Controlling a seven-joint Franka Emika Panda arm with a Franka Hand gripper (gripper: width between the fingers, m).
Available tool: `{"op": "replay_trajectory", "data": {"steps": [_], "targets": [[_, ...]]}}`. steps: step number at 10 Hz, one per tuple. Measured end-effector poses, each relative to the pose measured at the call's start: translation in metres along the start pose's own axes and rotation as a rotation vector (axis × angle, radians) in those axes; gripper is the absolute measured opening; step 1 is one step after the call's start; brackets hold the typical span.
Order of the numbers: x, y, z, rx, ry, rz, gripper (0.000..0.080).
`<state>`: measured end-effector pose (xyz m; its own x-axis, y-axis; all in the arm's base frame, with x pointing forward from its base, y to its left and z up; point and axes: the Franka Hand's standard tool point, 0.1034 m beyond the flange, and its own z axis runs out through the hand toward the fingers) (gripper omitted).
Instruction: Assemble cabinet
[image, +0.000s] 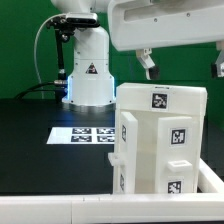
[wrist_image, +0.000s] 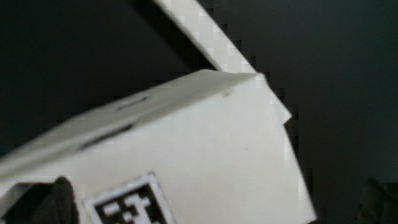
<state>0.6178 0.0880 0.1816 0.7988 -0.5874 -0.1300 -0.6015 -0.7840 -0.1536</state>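
Observation:
The white cabinet (image: 160, 140) stands upright on the black table at the exterior view's right, with marker tags on its top and side faces. My gripper (image: 183, 68) hangs just above its top, jaws wide apart and empty, one fingertip (image: 148, 68) near the top's middle and the other near the frame's right edge. In the wrist view the cabinet's white top (wrist_image: 196, 140) fills the lower left and middle of the frame, with a marker tag (wrist_image: 128, 205) on it. A dark finger (wrist_image: 54, 200) shows beside that tag; the other finger is lost against the dark background.
The marker board (image: 85, 133) lies flat on the table left of the cabinet. The robot's white base (image: 88, 75) stands behind it. A white ledge (image: 60, 210) runs along the front edge. A thin white slab (wrist_image: 205, 35) juts from the cabinet.

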Motion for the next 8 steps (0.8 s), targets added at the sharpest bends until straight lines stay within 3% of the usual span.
{"op": "replay_trajectory", "data": {"steps": [1, 4, 6, 8], "targets": [[-0.002, -0.002, -0.006, -0.034, 0.026, -0.193, 0.0796], [-0.002, -0.001, -0.005, -0.044, 0.025, -0.448, 0.0796], [0.002, 0.005, -0.004, -0.058, 0.015, -0.817, 0.0796], [0.01, 0.007, 0.0, -0.119, 0.057, -1.165, 0.0796]]}}
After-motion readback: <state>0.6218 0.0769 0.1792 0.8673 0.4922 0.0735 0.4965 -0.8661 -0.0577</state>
